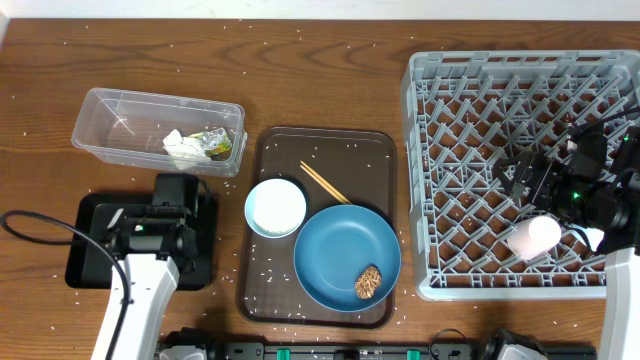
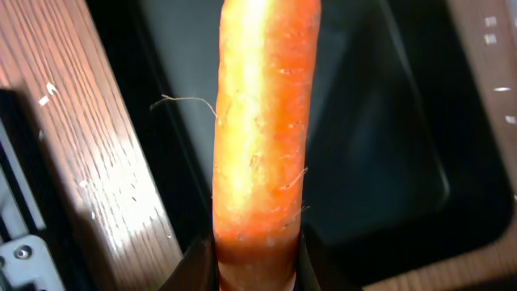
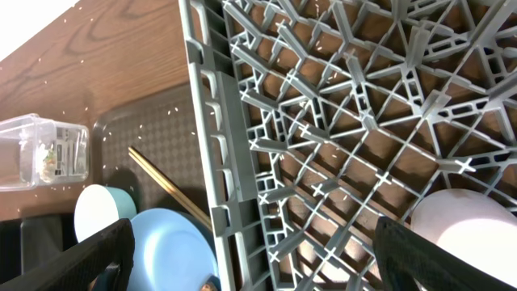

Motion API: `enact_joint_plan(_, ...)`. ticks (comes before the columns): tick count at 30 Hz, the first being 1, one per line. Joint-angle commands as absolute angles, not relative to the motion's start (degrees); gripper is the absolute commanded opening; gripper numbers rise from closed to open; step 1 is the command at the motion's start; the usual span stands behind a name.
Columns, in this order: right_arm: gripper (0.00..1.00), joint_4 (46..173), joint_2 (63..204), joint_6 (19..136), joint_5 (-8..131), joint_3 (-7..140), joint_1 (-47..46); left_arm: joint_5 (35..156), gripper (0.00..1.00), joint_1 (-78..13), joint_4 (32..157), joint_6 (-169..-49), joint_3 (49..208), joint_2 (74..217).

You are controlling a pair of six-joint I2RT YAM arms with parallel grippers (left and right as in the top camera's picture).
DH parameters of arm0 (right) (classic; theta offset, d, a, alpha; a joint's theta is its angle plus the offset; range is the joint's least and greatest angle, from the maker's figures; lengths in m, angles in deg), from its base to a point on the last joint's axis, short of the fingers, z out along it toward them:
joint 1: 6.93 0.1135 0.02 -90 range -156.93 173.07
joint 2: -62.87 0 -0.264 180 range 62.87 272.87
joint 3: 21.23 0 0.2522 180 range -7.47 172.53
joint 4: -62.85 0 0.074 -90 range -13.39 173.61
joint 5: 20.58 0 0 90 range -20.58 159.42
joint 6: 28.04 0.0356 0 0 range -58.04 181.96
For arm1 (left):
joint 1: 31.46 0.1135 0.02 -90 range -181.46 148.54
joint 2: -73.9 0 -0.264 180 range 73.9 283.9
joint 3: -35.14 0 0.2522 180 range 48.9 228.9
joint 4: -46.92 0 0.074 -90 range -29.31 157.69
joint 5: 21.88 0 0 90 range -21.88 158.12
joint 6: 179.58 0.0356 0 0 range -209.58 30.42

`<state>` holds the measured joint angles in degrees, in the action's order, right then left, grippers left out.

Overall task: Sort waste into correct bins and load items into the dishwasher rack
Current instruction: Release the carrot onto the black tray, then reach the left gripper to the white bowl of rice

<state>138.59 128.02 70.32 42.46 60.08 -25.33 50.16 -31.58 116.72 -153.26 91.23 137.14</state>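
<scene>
My left gripper (image 1: 150,228) (image 2: 257,263) is shut on the orange carrot (image 2: 262,121) and holds it over the shallow black bin (image 1: 88,258) (image 2: 380,162). The clear tub (image 1: 110,118) holds the white tissue (image 1: 182,148) and the green-yellow wrapper (image 1: 214,141). The blue plate (image 1: 335,250) bears the brown food lump (image 1: 368,282). The white bowl (image 1: 275,207) and the chopsticks (image 1: 324,182) lie beside it. My right gripper (image 1: 528,175) (image 3: 258,267) is open and empty over the grey rack (image 1: 420,200) (image 3: 218,121), next to the pale pink cup (image 1: 533,238) (image 3: 468,226).
The plate, bowl and chopsticks sit on a dark brown tray (image 1: 270,290) between the bins and the rack. White rice grains (image 1: 230,262) are scattered over the wooden table and the tray. A black cable (image 1: 40,225) runs at the far left.
</scene>
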Motion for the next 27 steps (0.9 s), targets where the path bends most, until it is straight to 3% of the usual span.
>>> enact_joint_plan(1, 0.87, 138.8, 128.04, 70.58, 42.46, 61.02, -24.43, 51.58, 0.12, -30.18, 116.21, -154.83, 90.13, 138.63)
enact_joint_plan(3, 0.88, 138.8, 128.04, 70.43, 42.46, 61.02, -24.43, 51.61, 0.17, -30.03, 115.89, -154.81, 90.13, 139.07)
enact_joint_plan(7, 0.87, 138.8, 128.02, 70.43, 42.46, 61.04, -24.43, 52.79, 0.73, -30.03, 115.67, -154.0, 90.18, 138.54)
enact_joint_plan(8, 0.88, 138.8, 128.02, 70.43, 42.46, 61.02, -24.43, 53.81, 0.78, -30.03, 115.6, -153.02, 90.33, 138.19)
enact_joint_plan(16, 0.88, 138.69, 128.02, 70.04, 42.68, 61.02, -24.43, 64.44, 0.79, -30.05, 115.01, -141.61, 96.67, 135.2)
enact_joint_plan(22, 0.88, 137.95, 128.04, 70.06, 42.68, 61.04, -24.43, 82.8, 0.78, -34.29, 104.89, -115.84, 101.54, 135.37)
enact_joint_plan(27, 0.88, 137.16, 128.04, 70.56, 42.64, 61.02, -24.43, 76.76, 0.74, -42.42, 100.0, -106.18, 101.52, 138.72)
